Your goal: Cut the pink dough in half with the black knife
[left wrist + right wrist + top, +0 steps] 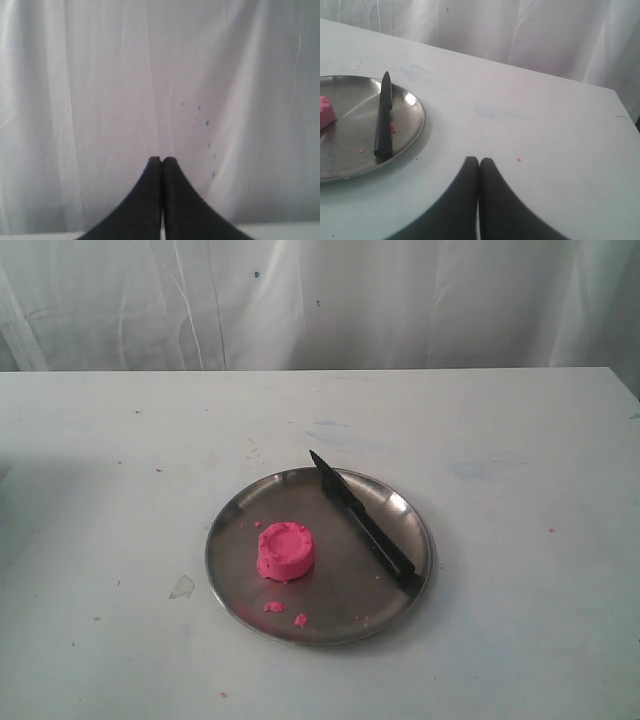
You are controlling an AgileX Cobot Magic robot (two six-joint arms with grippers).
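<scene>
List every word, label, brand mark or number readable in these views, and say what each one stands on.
None: no readable text in any view.
The all-black slim knife, bright pink dough puck, round steel plate, white table and white curtain carry no lettering; the marks on the table and curtain are only stains and specks.

The pink dough (285, 551) is a bright, even pink, and the small crumbs (273, 607) near it have the same pink. The black knife (362, 521) is fully black, blade and handle alike. The plate (235, 515) is shiny grey steel with pale reflections. The worktop (110, 490) is white with faint blue smudges and small dark specks. The curtain (400, 300) behind is white. The left pincer (162, 160) and the right pincer (479, 161) are both black.
</scene>
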